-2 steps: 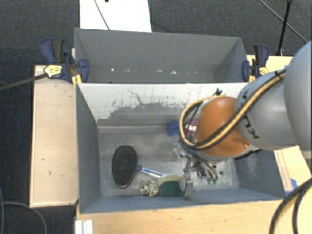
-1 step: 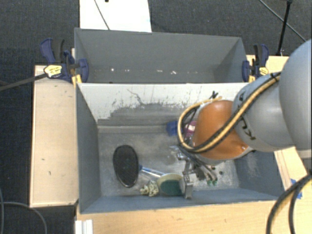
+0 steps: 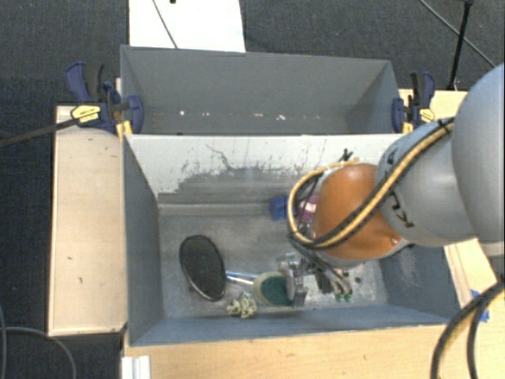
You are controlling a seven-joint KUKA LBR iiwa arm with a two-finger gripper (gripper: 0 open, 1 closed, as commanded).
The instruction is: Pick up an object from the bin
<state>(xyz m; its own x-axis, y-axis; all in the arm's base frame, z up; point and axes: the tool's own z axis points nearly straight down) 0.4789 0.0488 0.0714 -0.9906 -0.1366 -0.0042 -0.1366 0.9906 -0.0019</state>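
My gripper reaches down to the bin floor near the front wall, right of the middle. Directly beside its fingers on the left lies a small dark green round thing, touching or nearly touching them. A shiny metal handle runs left from there to a dark oval brush-like head. A small pale crumpled thing lies at the front wall. Small green and dark bits lie just to the right of the gripper.
A blue thing and a purple thing lie at the back of the floor, partly hidden behind the arm's orange cover. The arm and its cables overhang the bin's right half.
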